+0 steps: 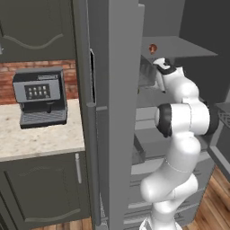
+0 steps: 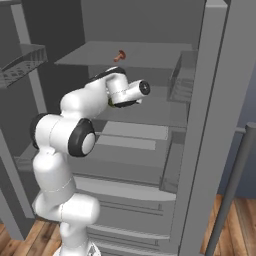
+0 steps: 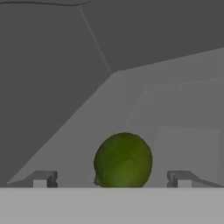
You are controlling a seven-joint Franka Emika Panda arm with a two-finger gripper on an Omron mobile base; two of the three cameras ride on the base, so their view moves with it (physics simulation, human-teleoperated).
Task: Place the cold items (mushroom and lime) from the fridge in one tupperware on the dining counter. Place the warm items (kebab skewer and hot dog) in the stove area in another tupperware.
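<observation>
One lime (image 3: 123, 160), roughly round, between the open end effector (image 3: 112, 178) fingertips.

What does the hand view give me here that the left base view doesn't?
Hand view: a round green lime on a grey fridge shelf, lying between the open grey fingers.

Left base view: a small brown mushroom on the upper fridge shelf, the white arm reaching inside, and a dark grey coffee machine on the speckled beige counter.

Both: the grey fridge interior.
</observation>
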